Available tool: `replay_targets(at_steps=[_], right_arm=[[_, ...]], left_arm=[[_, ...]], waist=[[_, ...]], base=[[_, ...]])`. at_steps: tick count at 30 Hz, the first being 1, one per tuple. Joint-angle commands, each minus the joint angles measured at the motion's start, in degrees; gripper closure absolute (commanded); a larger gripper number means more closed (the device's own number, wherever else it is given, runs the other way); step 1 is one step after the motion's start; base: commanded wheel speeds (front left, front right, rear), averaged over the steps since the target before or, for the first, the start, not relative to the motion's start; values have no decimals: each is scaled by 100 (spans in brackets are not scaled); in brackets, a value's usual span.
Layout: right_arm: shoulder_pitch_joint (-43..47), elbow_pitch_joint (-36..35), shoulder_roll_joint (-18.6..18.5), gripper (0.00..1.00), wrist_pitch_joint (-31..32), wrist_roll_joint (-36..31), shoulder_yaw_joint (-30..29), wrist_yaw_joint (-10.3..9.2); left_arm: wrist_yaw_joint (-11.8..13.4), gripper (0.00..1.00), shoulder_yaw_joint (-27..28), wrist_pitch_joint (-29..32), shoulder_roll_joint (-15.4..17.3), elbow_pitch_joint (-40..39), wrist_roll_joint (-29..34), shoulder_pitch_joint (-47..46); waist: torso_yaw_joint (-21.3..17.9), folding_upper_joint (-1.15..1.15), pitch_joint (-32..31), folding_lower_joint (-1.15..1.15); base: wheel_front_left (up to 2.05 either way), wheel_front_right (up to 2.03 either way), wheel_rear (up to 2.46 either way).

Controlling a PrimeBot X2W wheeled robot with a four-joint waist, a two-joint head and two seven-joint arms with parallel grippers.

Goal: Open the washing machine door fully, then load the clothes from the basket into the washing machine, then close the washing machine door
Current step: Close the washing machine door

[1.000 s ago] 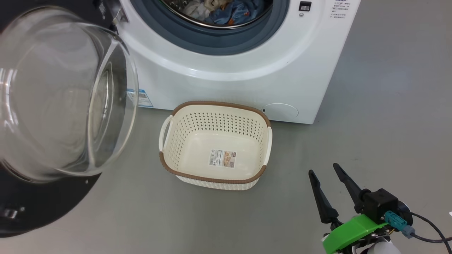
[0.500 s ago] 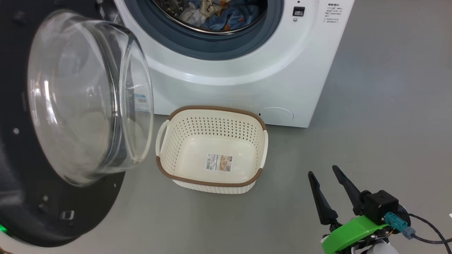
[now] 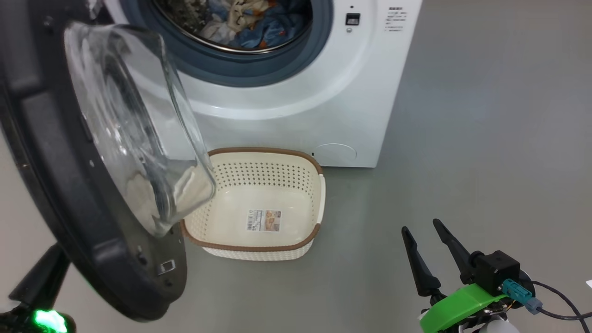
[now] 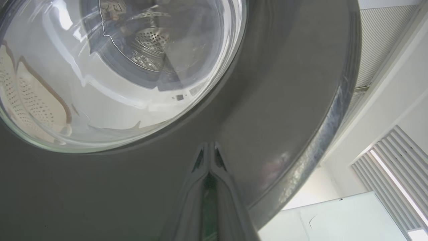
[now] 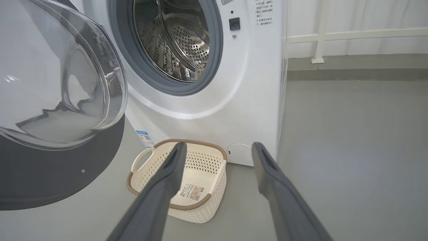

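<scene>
The large round glossy black washing machine door [image 3: 51,175], clear glass bowl at its centre, stands partway swung, left of the big white front-loading washing machine [image 3: 286,125]. We judge only the closing is left. The light-blue patterned clothes [image 3: 249,23] lie inside it. The small cream-white perforated plastic basket [image 3: 259,151] sits bare on the grey floor [image 3: 462,138] just before the washer. Our left pincer [image 4: 209,147], 2 fingers pressed together, seems to touch the door's outer face. Our right pincer [image 3: 421,225] hangs spread, well apart. The basket lies under the door's path, though it seems low enough.

The basket [image 3: 263,151] sits on the floor [image 3: 462,138] just in front of the washing machine [image 3: 296,125]; the clothes [image 3: 249,25] lie inside it; the door [image 3: 55,175] stands open at its left; the right hand [image 3: 420,225] is well in front, rightward
</scene>
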Motion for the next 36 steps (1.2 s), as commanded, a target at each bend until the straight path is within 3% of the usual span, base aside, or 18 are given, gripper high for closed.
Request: replay_targets(at_steps=[1, 21, 29, 36], right_arm=[[-138, -138, 11, 0, -68, 37, 162, 9], [-181, -301, 11, 0, -73, 261, 140, 9], [-223, -394, 11, 0, -73, 400, 149, 9], [-243, -445, 11, 0, -73, 460, 100, 9]], left_arm=[[-114, 100, 42, 66, 87, -228, 61, -28], [-303, 100, -1439, -1056, -60, -44, 237, -839], [-310, 100, -1524, -1587, -54, 354, 724, -1623], [-311, 100, -1408, -1852, -35, 744, 876, -2105]], waist=[[-162, 0, -3, 0], [-1532, 0, 283, 0], [-2011, 0, 557, 0], [-2199, 0, 711, 0]], base=[[0, 0, 0], [0, 0, 0], [0, 0, 0], [0, 0, 0]])
